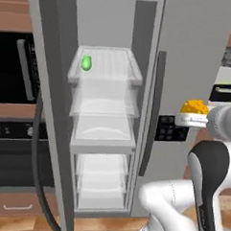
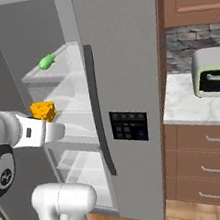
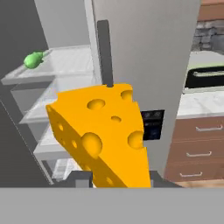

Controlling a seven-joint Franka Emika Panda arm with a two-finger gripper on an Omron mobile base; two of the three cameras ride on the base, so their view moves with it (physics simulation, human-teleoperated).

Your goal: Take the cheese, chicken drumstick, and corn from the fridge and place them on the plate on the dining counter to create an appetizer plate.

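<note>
Hand view close on the cheese [image 3: 103,131], claw [image 3: 116,178] clamped on the yellow wedge outside the open fridge [image 1: 104,131], corn [image 3: 33,60] on a glass shelf well beyond the claw, upper left

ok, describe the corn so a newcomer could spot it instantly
Start at the tall grey fridge, its left door swung open onto a pale interior with clear glass shelves. Look at the top shelf: the corn lies near its left front corner. It is a small, glossy, bright green oblong, nothing like the yellow-orange holed cheese, which is outside the fridge in the jaws.
</note>
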